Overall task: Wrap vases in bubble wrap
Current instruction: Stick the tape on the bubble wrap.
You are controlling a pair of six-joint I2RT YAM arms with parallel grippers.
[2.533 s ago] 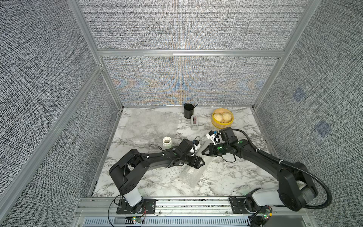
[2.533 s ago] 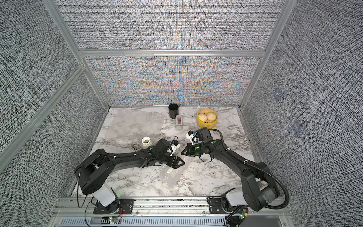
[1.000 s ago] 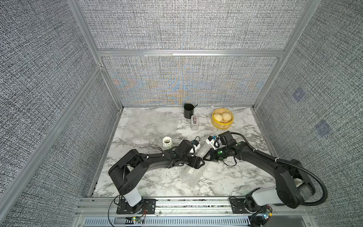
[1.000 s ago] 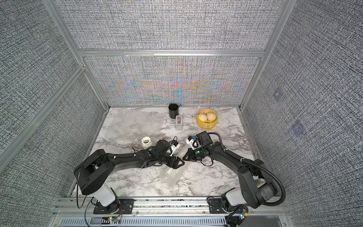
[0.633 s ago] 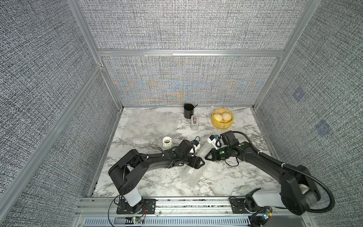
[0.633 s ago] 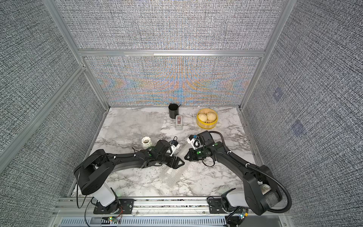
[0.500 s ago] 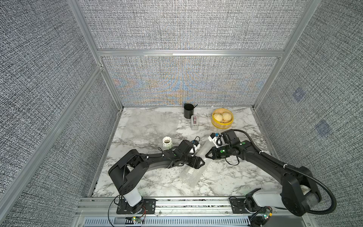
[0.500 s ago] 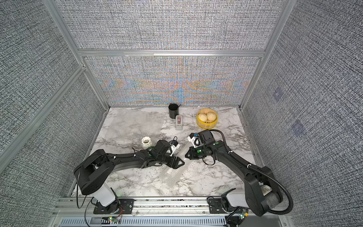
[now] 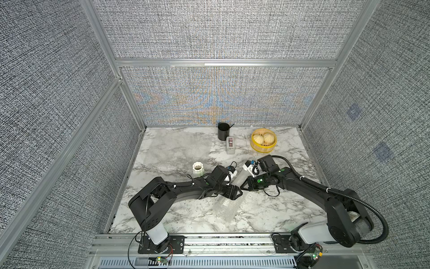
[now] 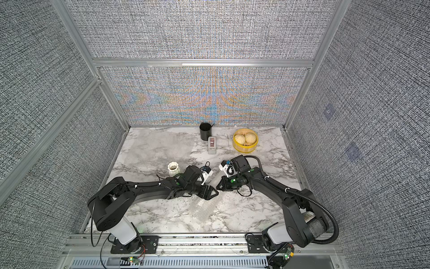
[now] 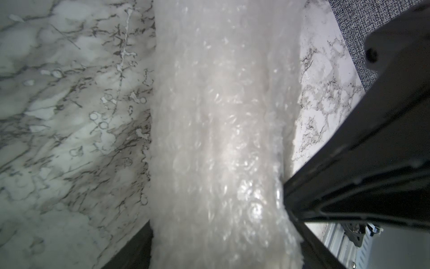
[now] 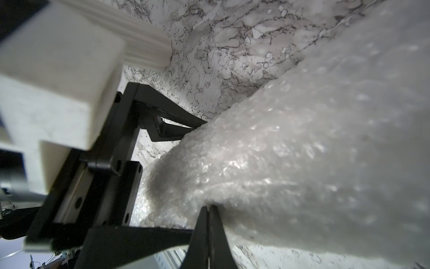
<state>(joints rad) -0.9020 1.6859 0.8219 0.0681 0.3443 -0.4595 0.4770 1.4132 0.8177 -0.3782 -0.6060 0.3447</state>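
The tall vase lies on its side, rolled in bubble wrap (image 9: pixel 240 178) (image 11: pixel 216 121) (image 12: pixel 302 149), slanting toward the table's front in both top views. My left gripper (image 9: pixel 235 193) (image 10: pixel 210 192) (image 11: pixel 221 233) straddles the roll, one finger pressed against each side. The right gripper (image 9: pixel 243 186) (image 10: pixel 218 187) (image 12: pixel 209 207) is shut, and its tips touch the wrap right beside the left gripper. A short white ribbed vase (image 9: pixel 198 168) (image 10: pixel 174 168) stands upright and bare to the left. Another bubble wrap sheet (image 9: pixel 176 148) lies flat at the far left.
Along the back stand a black cup (image 9: pixel 223 131), a small white device (image 9: pixel 230 145) and a yellow basket (image 9: pixel 256 145) holding two buns. Grey fabric walls enclose the marble table (image 9: pixel 267 209) on three sides. A metal rail runs along the front.
The right arm has shifted slightly beside the roll, its shut tips staying close to the left gripper. The left arm and the wrapped vase have not moved.
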